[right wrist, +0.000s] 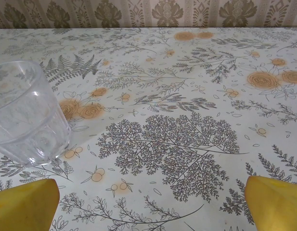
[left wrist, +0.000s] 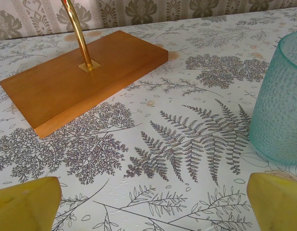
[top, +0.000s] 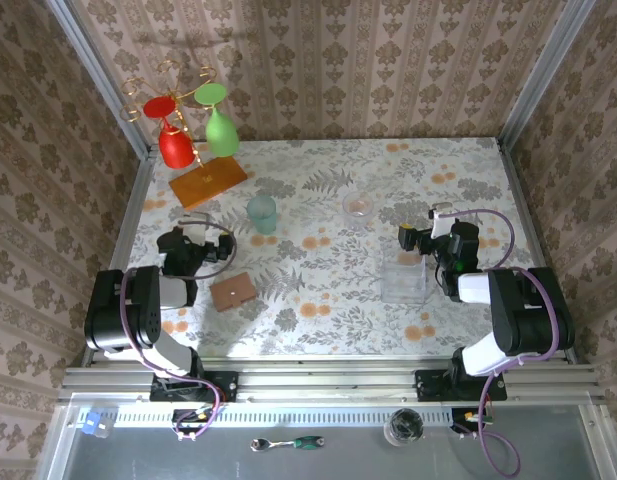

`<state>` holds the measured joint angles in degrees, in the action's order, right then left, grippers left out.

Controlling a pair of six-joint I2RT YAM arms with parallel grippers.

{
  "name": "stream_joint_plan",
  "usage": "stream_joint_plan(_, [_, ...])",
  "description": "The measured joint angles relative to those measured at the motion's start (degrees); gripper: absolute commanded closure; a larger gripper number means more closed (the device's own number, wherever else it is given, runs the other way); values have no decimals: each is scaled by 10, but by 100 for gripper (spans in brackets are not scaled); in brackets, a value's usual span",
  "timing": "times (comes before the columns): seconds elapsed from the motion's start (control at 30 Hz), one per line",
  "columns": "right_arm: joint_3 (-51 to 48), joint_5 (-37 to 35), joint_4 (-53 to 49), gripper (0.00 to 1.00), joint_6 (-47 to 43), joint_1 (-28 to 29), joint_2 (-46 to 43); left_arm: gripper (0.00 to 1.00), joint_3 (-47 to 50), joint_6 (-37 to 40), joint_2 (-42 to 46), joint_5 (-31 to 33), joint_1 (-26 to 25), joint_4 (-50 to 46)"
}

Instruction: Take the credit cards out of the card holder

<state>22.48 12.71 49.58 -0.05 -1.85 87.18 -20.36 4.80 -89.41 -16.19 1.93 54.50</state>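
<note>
1. Card holder (top: pixel 233 292): a flat brown rectangle lying closed on the worktop, lower left of centre in the top view. Its long axis runs roughly across the frame, with the right end tipped slightly upward. The credit cards are judged to be folded inside it.
2. Left hand (top: pixel 193 243): sits just above and a little left of the card holder in the top view, near it but apart. In its wrist view the yellow fingers (left wrist: pixel 28 204) stand fully spread at the lower corners, with nothing between them.
3. Right hand (top: pixel 428 238): right of centre and well apart from the card holder. Its fingers (right wrist: pixel 23 204) are equally wide and hold nothing.
4. Governing relation: the left hand is the nearer. It faces the upper frame, toward the wooden rack base (left wrist: pixel 81 82) and the teal cup (left wrist: pixel 278 101). The card holder therefore lies behind it, toward the lower right. In my judgement the hand must draw back and turn before reaching down.
5. Other items: a clear glass (right wrist: pixel 25 115) ahead of the right hand, and a clear plastic box (top: pixel 403 280) just below that hand in the top view.
</note>
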Motion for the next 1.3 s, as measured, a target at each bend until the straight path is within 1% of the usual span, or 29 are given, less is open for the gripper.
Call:
stream_joint_plan(0.63, [-1, 0, 0, 0, 0, 0, 0, 0, 0, 0, 0, 0, 0, 0])
stream_joint_plan(0.93, [-1, 0, 0, 0, 0, 0, 0, 0, 0, -5, 0, 46, 0, 0])
stream_joint_plan(1.3, [-1, 0, 0, 0, 0, 0, 0, 0, 0, -7, 0, 59, 0, -1])
